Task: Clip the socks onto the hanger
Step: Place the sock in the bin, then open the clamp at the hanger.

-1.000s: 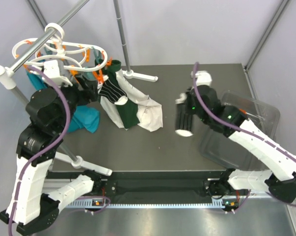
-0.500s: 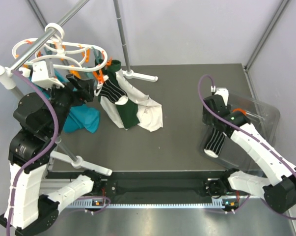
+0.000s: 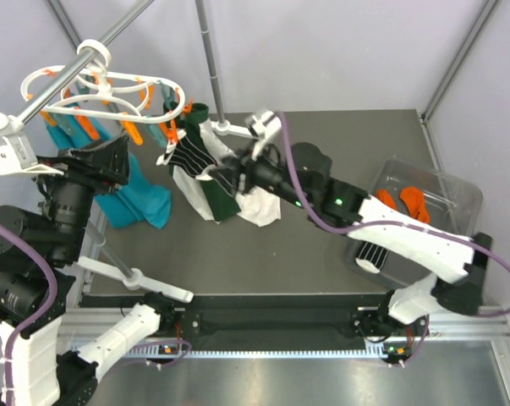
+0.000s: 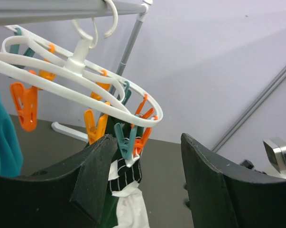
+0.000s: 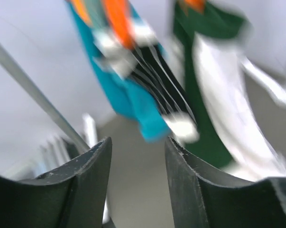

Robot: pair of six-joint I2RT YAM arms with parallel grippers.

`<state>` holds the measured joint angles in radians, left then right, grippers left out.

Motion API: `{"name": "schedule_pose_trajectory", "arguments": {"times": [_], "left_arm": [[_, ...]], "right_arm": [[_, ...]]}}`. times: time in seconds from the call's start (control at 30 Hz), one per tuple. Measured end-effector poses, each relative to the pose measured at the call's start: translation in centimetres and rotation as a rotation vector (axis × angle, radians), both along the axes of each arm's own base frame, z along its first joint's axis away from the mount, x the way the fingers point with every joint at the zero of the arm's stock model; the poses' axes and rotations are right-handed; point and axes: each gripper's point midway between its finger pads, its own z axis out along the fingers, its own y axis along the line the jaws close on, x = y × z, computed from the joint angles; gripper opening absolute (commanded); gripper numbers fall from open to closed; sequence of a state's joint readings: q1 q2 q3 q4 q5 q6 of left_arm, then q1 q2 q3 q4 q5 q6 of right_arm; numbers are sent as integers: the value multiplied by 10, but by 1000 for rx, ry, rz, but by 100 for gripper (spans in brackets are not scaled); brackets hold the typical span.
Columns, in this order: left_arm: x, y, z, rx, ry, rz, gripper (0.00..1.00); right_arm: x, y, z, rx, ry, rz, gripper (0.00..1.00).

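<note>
Reaching the released, empty right gripper (image 5: 138,140) toward the clipped striped sock (image 3: 191,158), likely checking its hold; hovering the released left gripper (image 4: 148,137) beside the hanger (image 4: 78,64).

No legible text (labels, numbers, signs) anywhere.

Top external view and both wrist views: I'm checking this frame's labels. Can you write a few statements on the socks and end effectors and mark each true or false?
1. A striped sock hangs from a teal clip on the hanger. True.
2. The right end effector grips an orange sock. False: it is open and empty.
3. Orange socks lie in the clear bin. True.
4. The left end effector is shut on the hanger. False: it is open, holding nothing.
</note>
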<state>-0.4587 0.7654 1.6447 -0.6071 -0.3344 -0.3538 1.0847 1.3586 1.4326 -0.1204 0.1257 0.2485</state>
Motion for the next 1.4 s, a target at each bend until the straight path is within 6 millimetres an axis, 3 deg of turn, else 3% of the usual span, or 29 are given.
{"name": "schedule_pose_trajectory", "arguments": {"times": [0.1,0.2,0.4,0.6,1.03,1.4], "left_arm": [[-1,-2,4,-25,-12,-15,64],[-1,-6,5,-43,-12,-36,64],[-2,-10,7,-64,-13,-59,64],[-8,-9,9,-77,-25,-70,64],[-12,-10,11,-92,-34,-89,64],[-9,-12,6,-86,-22,-90,63]], "right_arm": [[-2,51,48,153,-78,111,45],[-2,87,77,267,-112,181,46],[2,123,80,373,-83,244,48],[6,134,74,395,-55,250,52],[17,137,79,392,-77,201,54],[37,143,60,276,-133,125,53]]}}
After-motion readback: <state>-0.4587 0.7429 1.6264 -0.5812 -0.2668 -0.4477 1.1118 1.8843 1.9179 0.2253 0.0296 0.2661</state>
